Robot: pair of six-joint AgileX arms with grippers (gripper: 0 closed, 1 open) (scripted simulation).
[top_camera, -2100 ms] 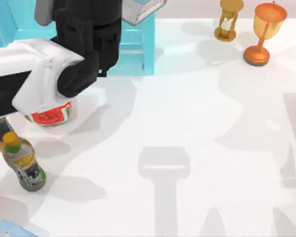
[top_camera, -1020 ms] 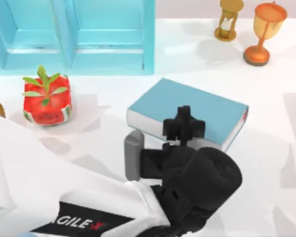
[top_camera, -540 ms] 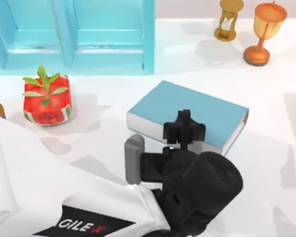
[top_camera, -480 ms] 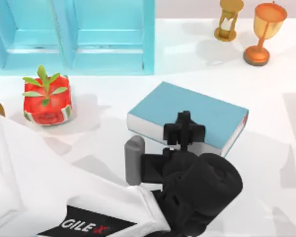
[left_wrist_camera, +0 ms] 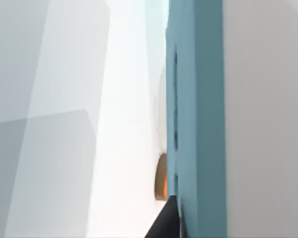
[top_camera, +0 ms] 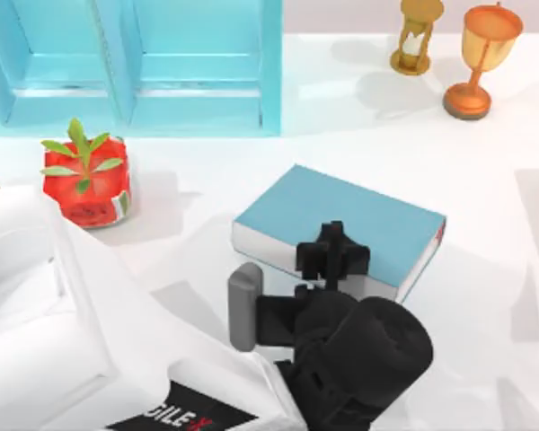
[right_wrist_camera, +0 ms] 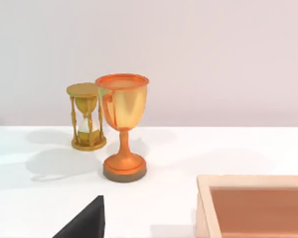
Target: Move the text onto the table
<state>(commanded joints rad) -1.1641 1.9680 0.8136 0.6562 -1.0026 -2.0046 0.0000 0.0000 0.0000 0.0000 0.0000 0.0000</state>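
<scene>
Matt text point(top_camera: 341, 218), glossy metallic goblet point(right_wrist_camera: 122, 128).

Top view: slanting down from overhead onto the worktop point(top_camera: 359, 135), far edge uppermost. Left wrist view: pressed close against the blue book point(left_wrist_camera: 196, 99). Right wrist view: low, level across the worktop toward the far wall, sharing goblet point(right_wrist_camera: 122, 126) and hourglass point(right_wrist_camera: 86, 116) with the overhead.

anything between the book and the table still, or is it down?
Nothing visible in the way. The book is still held tilted, clear of the cabinet, with the left gripper over its near edge. The pot stands apart at left.
</scene>
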